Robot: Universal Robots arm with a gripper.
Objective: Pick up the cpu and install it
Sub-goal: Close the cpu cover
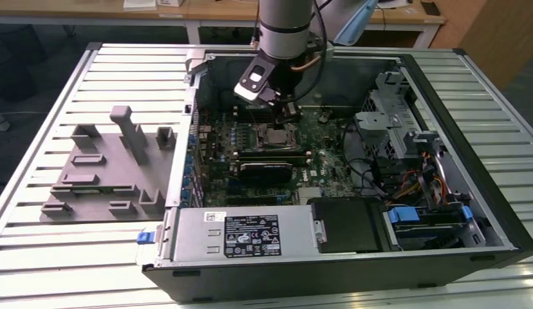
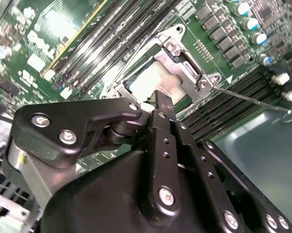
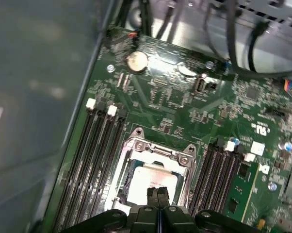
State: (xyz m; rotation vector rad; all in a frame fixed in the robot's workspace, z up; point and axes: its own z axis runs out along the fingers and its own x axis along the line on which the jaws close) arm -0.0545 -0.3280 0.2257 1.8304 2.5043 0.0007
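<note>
The cpu (image 3: 147, 178), a flat square chip with a silvery top, lies inside the open metal socket frame (image 3: 158, 151) on the green motherboard (image 1: 322, 168). It is also seen in the second wrist view (image 2: 147, 81) and, small, in the exterior view (image 1: 273, 135). My gripper (image 3: 157, 193) hangs just over the near edge of the cpu, its two black fingers pressed together with nothing between them. In the second wrist view the gripper (image 2: 163, 98) points down at the socket; in the exterior view the gripper (image 1: 288, 116) stands inside the computer case above the socket.
Memory slots (image 3: 93, 160) flank the socket on both sides, and a thin socket lever (image 2: 252, 99) sticks out beside it. The case walls (image 1: 194, 129), power supply (image 1: 241, 235) and drive cage with cables (image 1: 421, 193) hem in the board. Grey fixture blocks (image 1: 103, 167) stand at the exterior view's left.
</note>
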